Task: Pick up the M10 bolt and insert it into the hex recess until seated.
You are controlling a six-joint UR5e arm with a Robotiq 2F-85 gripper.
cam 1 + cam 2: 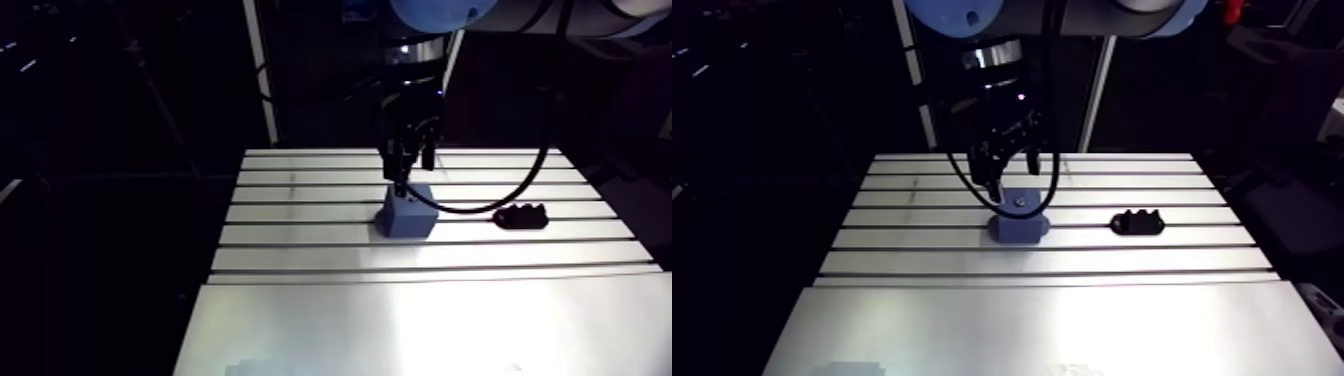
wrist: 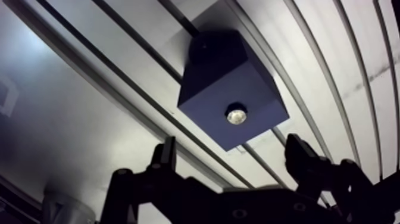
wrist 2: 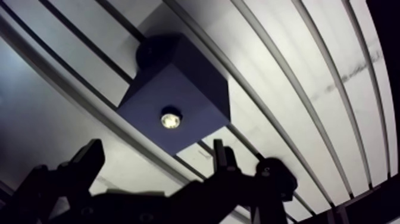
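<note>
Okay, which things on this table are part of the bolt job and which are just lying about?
Job in hand:
- blue block
- bolt, sitting in the block's top
- end effector, open above the block

Lying about:
- small black part on the table, apart from the block

robotics lab, slotted aluminium table (image 1: 300, 236), robot arm (image 1: 957, 15)

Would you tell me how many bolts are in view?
1: the bolt sits in the top recess of the blue block. The black holder nearby is too dim to rule out another.
</note>
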